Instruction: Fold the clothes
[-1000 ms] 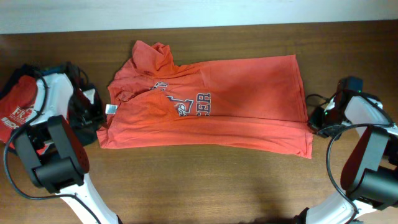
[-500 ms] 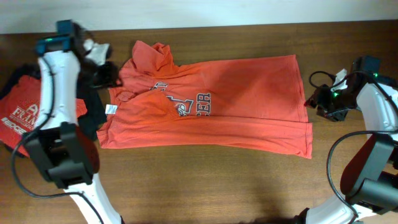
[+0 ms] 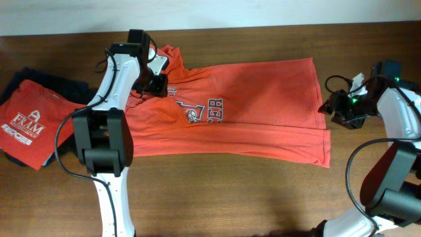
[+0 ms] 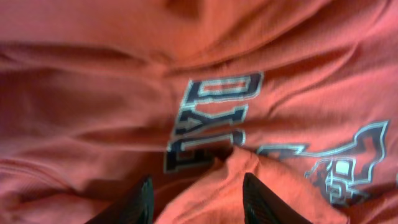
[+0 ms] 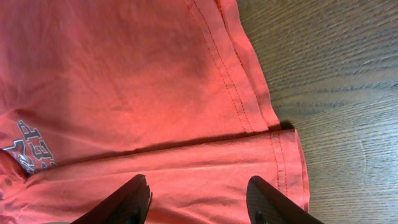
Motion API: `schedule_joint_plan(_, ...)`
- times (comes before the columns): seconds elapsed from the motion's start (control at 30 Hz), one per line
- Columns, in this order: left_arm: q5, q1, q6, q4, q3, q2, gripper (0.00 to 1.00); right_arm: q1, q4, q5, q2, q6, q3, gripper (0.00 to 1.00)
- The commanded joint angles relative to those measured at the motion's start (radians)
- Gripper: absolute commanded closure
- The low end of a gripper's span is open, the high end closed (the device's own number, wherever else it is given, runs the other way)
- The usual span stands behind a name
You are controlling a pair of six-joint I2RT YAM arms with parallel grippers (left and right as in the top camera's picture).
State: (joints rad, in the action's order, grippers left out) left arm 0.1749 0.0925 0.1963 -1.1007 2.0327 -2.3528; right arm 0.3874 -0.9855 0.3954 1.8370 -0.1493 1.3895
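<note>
The orange-red T-shirt [image 3: 263, 99] lies across the middle of the table with its long front edge folded over. Its dark-and-white chest lettering [image 3: 204, 110] faces up. My left gripper [image 3: 154, 82] is open over the shirt's upper left part near the collar. In the left wrist view the gripper [image 4: 198, 202] hovers over a raised fold of the cloth [image 4: 93, 93], just below the lettering [image 4: 211, 118]. My right gripper [image 3: 335, 108] is open at the shirt's right hem. In the right wrist view it [image 5: 199, 205] sits over the folded layer [image 5: 124, 81] near the stitched hem.
A folded red shirt with white "FRAM" print [image 3: 29, 122] lies on dark navy garments [image 3: 39, 79] at the left edge. Bare wooden table [image 3: 230, 191] runs along the front. A cable loops by the right arm [image 3: 339, 82].
My left arm has swung from the pile at the left across to the shirt's collar area. My right gripper has opened and lifted off the hem. The shirt's left edge looks a little pulled.
</note>
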Motion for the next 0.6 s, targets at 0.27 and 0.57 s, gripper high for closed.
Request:
schedule_joint_plan(0.27,-0.016,0.055,-0.022,0.016,0.01,-0.006,0.54,-0.002,-0.006,0.016,-0.023,0.023,0.016,0.44)
schedule_joint_plan(0.57,-0.035,0.056,-0.022,0.01,0.01,-0.058,0.58,-0.002,-0.011,0.016,-0.023,0.023,0.016,0.44)
